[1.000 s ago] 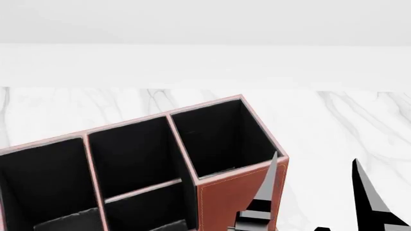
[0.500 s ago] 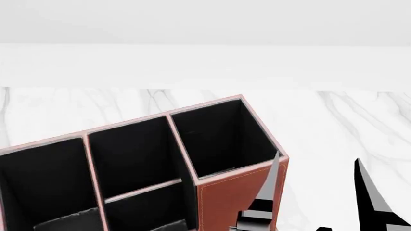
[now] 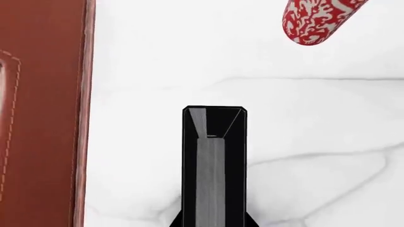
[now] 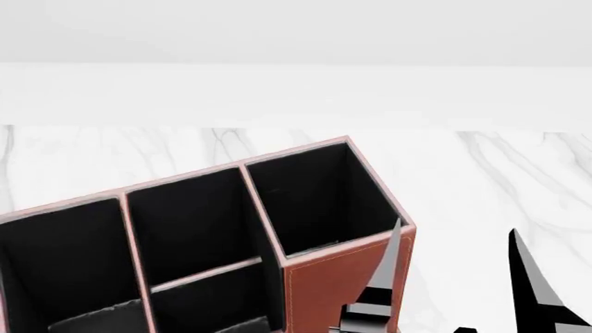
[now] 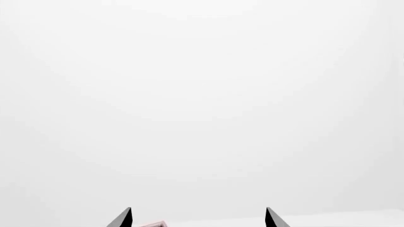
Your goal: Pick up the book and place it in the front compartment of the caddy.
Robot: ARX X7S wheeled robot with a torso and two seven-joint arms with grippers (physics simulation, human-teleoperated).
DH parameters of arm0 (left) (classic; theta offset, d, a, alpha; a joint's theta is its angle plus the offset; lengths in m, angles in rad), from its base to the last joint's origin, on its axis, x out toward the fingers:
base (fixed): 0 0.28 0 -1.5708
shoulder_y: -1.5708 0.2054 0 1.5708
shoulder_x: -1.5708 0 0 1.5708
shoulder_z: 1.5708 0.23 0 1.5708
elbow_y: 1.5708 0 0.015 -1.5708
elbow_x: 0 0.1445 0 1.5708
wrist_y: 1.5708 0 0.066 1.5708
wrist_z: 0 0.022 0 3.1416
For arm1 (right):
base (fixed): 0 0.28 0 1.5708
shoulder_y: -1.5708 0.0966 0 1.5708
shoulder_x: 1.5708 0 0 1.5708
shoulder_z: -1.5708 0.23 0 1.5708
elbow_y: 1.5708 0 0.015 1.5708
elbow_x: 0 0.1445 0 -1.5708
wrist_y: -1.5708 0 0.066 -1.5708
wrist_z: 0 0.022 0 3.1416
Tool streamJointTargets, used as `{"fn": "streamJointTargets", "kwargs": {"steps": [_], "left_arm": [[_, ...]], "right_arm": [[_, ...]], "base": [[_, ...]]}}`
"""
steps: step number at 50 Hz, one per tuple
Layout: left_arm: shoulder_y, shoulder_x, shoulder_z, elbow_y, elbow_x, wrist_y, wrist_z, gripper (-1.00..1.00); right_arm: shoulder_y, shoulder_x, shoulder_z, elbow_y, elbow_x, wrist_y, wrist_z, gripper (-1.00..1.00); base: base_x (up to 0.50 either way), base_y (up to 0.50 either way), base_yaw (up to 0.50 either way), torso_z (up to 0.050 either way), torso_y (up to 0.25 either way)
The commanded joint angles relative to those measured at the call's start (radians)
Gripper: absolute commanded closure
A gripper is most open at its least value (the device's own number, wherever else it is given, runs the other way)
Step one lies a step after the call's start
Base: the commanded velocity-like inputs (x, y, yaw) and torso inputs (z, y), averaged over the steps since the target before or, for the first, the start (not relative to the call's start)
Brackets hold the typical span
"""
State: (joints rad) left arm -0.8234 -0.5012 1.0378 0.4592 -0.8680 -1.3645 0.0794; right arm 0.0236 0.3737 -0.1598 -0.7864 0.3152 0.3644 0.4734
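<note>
The black book (image 3: pixel 213 161), grey-white page edges facing the left wrist camera, stands on end in my left gripper (image 3: pixel 213 223), whose jaws press on both covers. It hovers over white marble beside the caddy's reddish-brown outer wall (image 3: pixel 38 118). In the head view the caddy (image 4: pixel 324 291) shows pale pink rims and black compartments; neither the book nor the left gripper shows there. My right gripper (image 4: pixel 453 229) is open just to the right of the caddy's near corner, holding nothing. The right wrist view shows its open tips (image 5: pixel 198 211) against a blank white wall.
A red-and-white patterned mug (image 3: pixel 315 21) stands on the marble tabletop (image 4: pixel 481 180) beyond the book, away from the caddy. A white wall runs behind the table. A sliver of the caddy's pink rim (image 5: pixel 151 223) shows between the right fingertips.
The right gripper's fingers wobbled a few pixels and came back. The caddy has not moved.
</note>
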Motion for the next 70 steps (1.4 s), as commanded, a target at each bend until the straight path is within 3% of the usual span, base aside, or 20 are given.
{"fn": "streamJointTargets", "kwargs": {"steps": [1, 11, 12, 16, 28, 45, 70], "left_arm": [[-0.041, -0.045, -0.127, 0.112, -0.117, -0.061, -0.034, 1.0], [-0.192, -0.066, -0.252, 0.2, -0.316, -0.138, 0.009, 1.0], [-0.212, -0.044, -0.339, 0.169, -0.427, -0.164, -0.05, 1.0], [-0.304, -0.032, -0.38, 0.127, -0.523, -0.183, -0.104, 1.0], [-0.479, -0.064, -0.338, 0.059, -0.465, -0.141, -0.007, 1.0], [-0.736, -0.045, -0.264, -0.11, -0.363, -0.114, 0.139, 1.0], [-0.88, -0.041, -0.118, -0.245, -0.199, -0.018, 0.285, 1.0]], "right_arm": [[-0.001, 0.003, 0.004, 0.004, 0.005, -0.005, 0.004, -1.0], [0.0, 0.007, -0.001, -0.001, 0.005, -0.002, 0.007, -1.0], [0.0, 0.008, 0.0, -0.002, 0.005, -0.002, 0.008, -1.0], [-0.001, 0.01, 0.004, -0.007, 0.008, -0.001, 0.011, -1.0], [-0.004, 0.013, 0.009, -0.007, 0.015, -0.01, 0.013, -1.0], [-0.003, 0.016, 0.006, -0.005, 0.02, -0.017, 0.016, -1.0], [0.002, 0.023, 0.002, -0.01, 0.026, -0.013, 0.024, -1.0]], "base": [[0.0, 0.0, 0.0, 0.0, 0.0], [0.0, 0.0, 0.0, 0.0, 0.0], [0.0, 0.0, 0.0, 0.0, 0.0], [0.0, 0.0, 0.0, 0.0, 0.004], [0.0, 0.0, 0.0, 0.0, 0.0], [0.0, 0.0, 0.0, 0.0, 0.001], [0.0, 0.0, 0.0, 0.0, 0.001]]}}
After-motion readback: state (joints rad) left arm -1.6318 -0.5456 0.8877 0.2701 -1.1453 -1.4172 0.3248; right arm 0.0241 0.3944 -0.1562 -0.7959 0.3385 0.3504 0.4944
